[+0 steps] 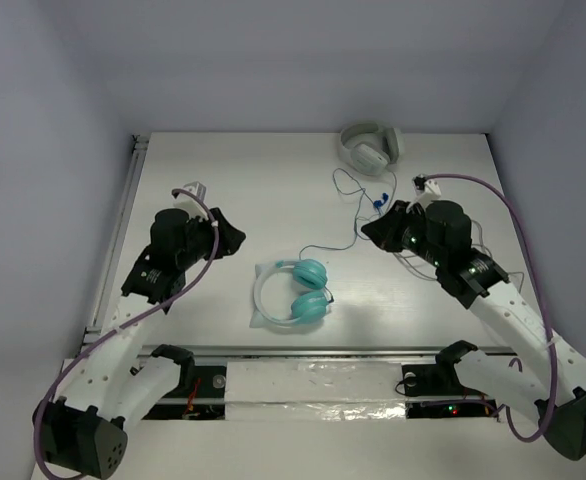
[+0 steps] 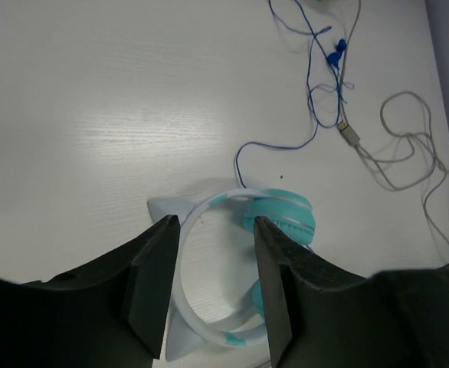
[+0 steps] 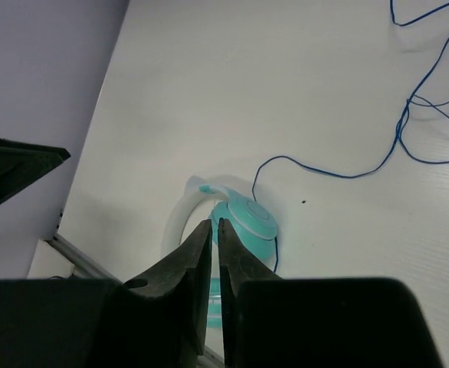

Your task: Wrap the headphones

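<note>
The headphones (image 1: 295,292) are laid flat, well apart from the grey headphones (image 1: 370,147), on their arm-base side. The light, stiff headband (image 1: 260,295) is judged the best hold, and the limp blue cable (image 1: 353,235) is to be avoided. The left gripper (image 2: 213,253) is spread, while the right gripper (image 3: 214,230) is nearly closed and empty.

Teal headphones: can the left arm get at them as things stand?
Probably yes: the open left end effector faces the headphones across bare table, and the right end effector sits off by the blue cable.
</note>
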You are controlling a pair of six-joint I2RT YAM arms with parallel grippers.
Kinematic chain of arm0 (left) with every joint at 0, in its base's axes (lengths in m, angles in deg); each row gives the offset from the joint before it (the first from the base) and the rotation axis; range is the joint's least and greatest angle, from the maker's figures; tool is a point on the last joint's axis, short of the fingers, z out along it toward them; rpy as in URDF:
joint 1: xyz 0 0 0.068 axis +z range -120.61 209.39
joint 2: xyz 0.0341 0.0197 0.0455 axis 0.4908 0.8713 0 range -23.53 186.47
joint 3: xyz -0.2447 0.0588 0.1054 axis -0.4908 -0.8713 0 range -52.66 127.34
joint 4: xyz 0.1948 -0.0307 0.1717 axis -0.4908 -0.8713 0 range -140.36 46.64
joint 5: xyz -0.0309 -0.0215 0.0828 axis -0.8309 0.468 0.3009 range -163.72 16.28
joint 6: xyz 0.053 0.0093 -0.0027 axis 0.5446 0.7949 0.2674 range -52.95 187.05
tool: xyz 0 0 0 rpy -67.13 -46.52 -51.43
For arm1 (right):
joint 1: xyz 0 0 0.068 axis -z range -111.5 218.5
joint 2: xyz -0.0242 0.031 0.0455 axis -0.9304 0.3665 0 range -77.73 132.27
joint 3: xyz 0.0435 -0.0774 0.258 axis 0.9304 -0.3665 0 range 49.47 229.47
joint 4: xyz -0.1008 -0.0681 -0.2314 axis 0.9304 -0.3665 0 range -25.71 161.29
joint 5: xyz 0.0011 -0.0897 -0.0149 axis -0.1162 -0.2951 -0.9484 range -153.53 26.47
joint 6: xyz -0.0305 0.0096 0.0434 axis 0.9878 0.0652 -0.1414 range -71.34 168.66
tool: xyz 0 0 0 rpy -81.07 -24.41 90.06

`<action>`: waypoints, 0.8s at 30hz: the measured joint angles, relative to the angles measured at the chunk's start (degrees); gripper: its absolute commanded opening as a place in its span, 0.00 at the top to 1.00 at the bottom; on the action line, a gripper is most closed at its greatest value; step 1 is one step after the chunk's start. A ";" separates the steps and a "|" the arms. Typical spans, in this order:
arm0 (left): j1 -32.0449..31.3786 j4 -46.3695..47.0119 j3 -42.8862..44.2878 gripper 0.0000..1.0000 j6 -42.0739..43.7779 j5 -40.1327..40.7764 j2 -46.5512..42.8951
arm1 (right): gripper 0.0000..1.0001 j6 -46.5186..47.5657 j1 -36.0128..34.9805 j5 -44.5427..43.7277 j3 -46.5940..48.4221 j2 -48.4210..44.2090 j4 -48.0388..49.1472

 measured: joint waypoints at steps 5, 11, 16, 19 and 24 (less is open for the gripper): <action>-3.89 -3.45 -0.02 1.00 -1.57 2.69 0.00 | 1.00 0.83 -0.57 -1.03 0.20 -0.46 -0.28; -14.60 -7.85 0.00 1.00 -5.01 14.58 3.32 | 1.00 1.22 -0.96 -1.53 0.20 -1.73 -0.35; -23.12 -11.32 0.50 1.00 -7.85 23.43 10.45 | 1.00 1.42 -1.42 -1.57 0.20 -2.29 -0.28; -26.47 -12.24 0.50 1.00 -9.38 26.88 13.92 | 1.00 1.40 -1.64 -1.51 0.00 -2.45 0.26; -28.81 -12.31 0.50 0.68 -11.80 29.07 17.90 | 1.00 1.42 -1.68 -1.11 -0.28 -1.92 0.72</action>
